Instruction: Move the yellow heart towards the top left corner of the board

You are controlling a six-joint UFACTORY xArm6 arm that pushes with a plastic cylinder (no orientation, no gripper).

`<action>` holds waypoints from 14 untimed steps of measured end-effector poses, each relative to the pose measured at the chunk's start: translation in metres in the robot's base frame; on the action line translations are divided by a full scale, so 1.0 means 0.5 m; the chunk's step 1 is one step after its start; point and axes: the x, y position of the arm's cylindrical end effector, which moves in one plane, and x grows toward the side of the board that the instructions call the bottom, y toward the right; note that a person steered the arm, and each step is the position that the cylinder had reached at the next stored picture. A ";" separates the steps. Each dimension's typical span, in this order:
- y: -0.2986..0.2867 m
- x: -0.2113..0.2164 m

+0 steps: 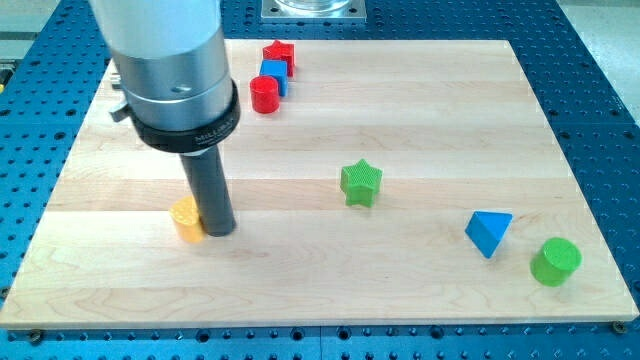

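The yellow heart lies on the wooden board at the view's lower left. My tip stands right against the heart's right side, touching it, and the rod hides part of the block. The arm's grey body fills the view's top left and hides that part of the board.
A red star, a blue cube and a red cylinder cluster at the view's top, left of centre. A green star sits mid-board. A blue triangular block and a green cylinder sit at the lower right.
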 end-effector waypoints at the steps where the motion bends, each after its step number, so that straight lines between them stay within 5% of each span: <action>1: -0.029 0.052; 2: -0.041 0.063; 3: -0.080 -0.028; 5: -0.114 0.015; 7: -0.221 -0.088; 9: -0.181 -0.204; 14: -0.032 -0.304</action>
